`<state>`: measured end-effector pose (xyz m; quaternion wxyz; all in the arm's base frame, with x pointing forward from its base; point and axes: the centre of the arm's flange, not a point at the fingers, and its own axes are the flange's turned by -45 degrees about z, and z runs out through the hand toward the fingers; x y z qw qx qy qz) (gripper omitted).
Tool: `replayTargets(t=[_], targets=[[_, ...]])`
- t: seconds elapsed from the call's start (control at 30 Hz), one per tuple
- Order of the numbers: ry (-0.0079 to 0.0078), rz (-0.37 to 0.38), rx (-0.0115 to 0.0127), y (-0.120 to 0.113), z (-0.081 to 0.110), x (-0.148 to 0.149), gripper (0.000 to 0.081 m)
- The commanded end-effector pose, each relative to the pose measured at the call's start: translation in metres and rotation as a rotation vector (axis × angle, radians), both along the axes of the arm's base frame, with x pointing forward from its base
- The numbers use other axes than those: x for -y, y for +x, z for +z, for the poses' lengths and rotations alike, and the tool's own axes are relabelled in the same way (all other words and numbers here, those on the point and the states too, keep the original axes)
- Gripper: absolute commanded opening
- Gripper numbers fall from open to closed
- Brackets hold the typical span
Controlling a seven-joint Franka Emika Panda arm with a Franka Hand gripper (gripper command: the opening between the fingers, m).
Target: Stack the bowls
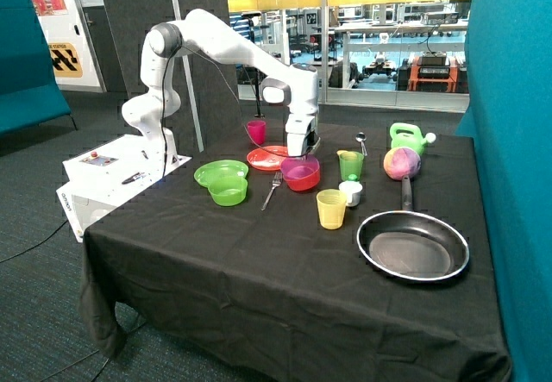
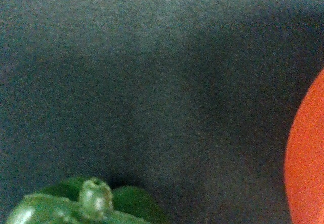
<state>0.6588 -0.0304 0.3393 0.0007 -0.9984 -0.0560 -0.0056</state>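
Lime green bowl sits alone near the left, by the green plate. Farther back, purple bowl looks already nested in the orange-red bowl, gripper right over them; can't tell its grip. Green one's left.

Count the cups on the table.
4: pink cup behind the red plate, green cup beside the ball, yellow cup near the pan, white cup beside the yellow one. One could hide behind the arm. Jaws are over the red bowl.
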Motion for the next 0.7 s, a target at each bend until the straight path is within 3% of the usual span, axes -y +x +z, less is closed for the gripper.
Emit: replayTargets(t=[0.0,0.67], targets=[[-0.0022,0.031,-0.0110,0.006,0.002,-0.006,0.0212],[-0.0022,0.022,-0.0110,0.009,0.003,0.008,0.0300]])
